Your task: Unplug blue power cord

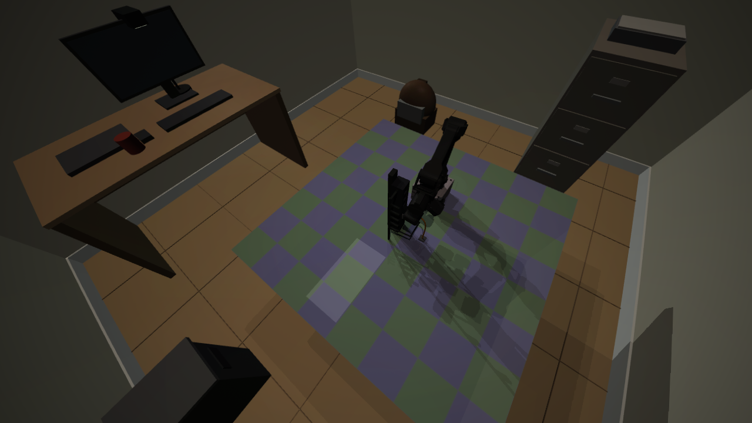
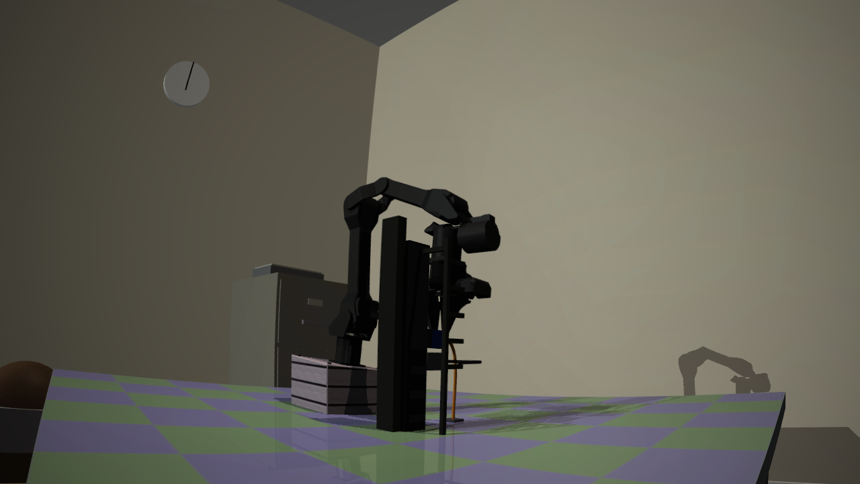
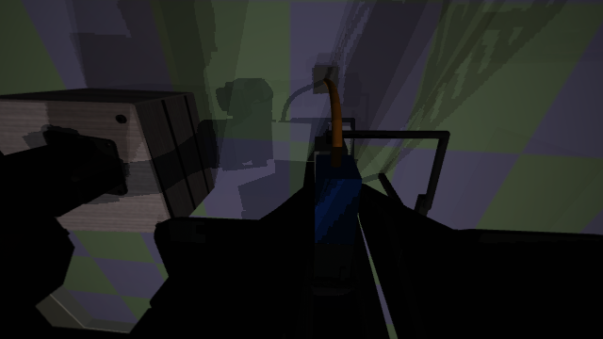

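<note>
The blue plug [image 2: 436, 338] [image 3: 337, 207] sits level beside the dark upright power strip [image 1: 397, 202] [image 2: 416, 331]. Its orange cord [image 1: 425, 226] [image 2: 455, 385] [image 3: 336, 120] leaves the plug's outer end and bends down to a small block on the mat. My gripper [image 2: 441, 329] [image 3: 335, 190] points down and is shut on the blue plug, with one dark finger on each side in the wrist view. The plug's far end and the socket are dark or hidden, so I cannot tell how deep the plug sits.
A black wire rack [image 2: 443, 385] [image 3: 400, 134] stands close around the plug and cord. A tall dark post [image 2: 392, 325] stands beside the strip. The arm's base is on a wooden crate [image 2: 309, 385] [image 3: 94, 110]. All this stands on a checkered mat [image 1: 441, 342] [image 2: 541, 463].
</note>
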Available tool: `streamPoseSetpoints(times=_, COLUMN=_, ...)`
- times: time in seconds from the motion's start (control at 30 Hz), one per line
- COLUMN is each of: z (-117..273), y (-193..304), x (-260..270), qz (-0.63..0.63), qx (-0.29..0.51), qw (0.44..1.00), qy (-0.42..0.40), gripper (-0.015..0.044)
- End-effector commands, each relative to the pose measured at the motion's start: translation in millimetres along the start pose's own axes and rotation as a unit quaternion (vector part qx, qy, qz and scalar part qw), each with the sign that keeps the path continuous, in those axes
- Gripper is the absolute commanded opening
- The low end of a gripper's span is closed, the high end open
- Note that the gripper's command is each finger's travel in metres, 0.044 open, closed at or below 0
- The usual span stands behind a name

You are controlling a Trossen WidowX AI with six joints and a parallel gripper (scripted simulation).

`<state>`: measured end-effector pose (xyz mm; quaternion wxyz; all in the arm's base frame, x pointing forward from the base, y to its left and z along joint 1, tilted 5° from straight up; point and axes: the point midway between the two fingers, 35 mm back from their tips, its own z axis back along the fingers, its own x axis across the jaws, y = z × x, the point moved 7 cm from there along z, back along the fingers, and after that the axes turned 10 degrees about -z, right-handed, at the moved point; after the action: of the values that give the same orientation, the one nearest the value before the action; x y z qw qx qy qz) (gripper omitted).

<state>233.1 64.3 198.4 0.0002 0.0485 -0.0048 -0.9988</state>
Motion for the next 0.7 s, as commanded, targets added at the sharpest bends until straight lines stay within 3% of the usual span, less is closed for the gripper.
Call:
streamPoseSetpoints(times=0.0, z=3.7, y=-24.1, x=4.5, qz=0.015, qx=-0.041, qw=0.999, qy=-0.006, gripper=0.0000)
streamPoseSetpoints(times=0.33, z=5.8, y=-39.3, x=9.4, qz=0.015, qx=-0.042, qw=0.999, qy=-0.007, gripper=0.0000)
streamPoseSetpoints(times=0.67, z=3.5, y=-31.8, x=9.5, qz=0.016, qx=-0.043, qw=0.999, qy=-0.007, gripper=0.0262)
